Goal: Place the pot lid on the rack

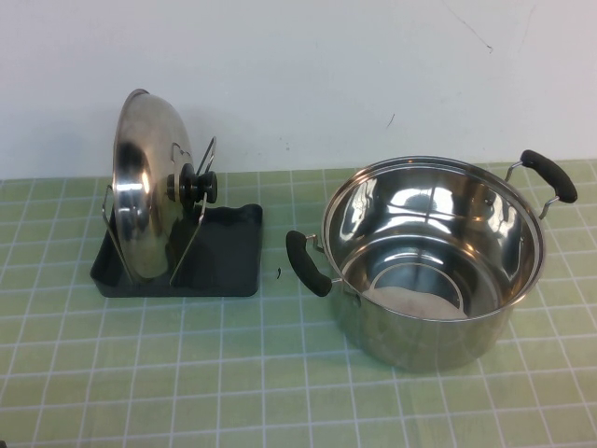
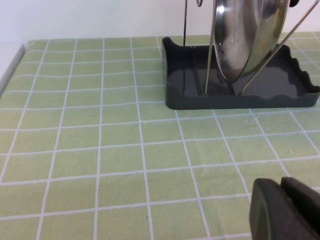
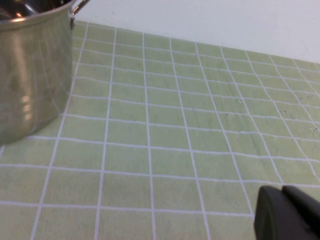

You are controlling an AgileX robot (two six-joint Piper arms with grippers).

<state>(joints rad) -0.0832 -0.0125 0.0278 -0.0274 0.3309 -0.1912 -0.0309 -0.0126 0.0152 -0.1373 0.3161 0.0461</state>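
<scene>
Stainless steel dominates the table: the pot lid (image 1: 147, 187) stands on edge in the rack (image 1: 229, 257), its rim down in the dark tray and its dome leaning between the wire uprights, with the black knob (image 1: 199, 185) pointing toward 3 o'clock. The rack sits at about 9 o'clock on the green checked cloth (image 1: 280, 373); the open pot (image 1: 431, 257) sits well apart from it at about 3 o'clock. By the look of it the placing is done.

Neither arm shows in the high view. The left gripper (image 2: 287, 210) appears only as a dark corner in its own wrist view, low over the cloth, with the rack off toward 1 o'clock in that view; a narrow seam suggests the fingers lie pressed together, holding nothing. The right gripper (image 3: 290, 212) is likewise a dark corner over bare cloth near the pot's wall, and its fingers also seem closed with nothing between them.

The risks, as I judge them, lie with the lid's balance. It stands tall and nearly upright, held only by thin wires, so any brush from an arm near the rack could tip it toward 9 o'clock or slide the light plastic tray. A jolt to the cloth could also rock the rim out of its groove.
</scene>
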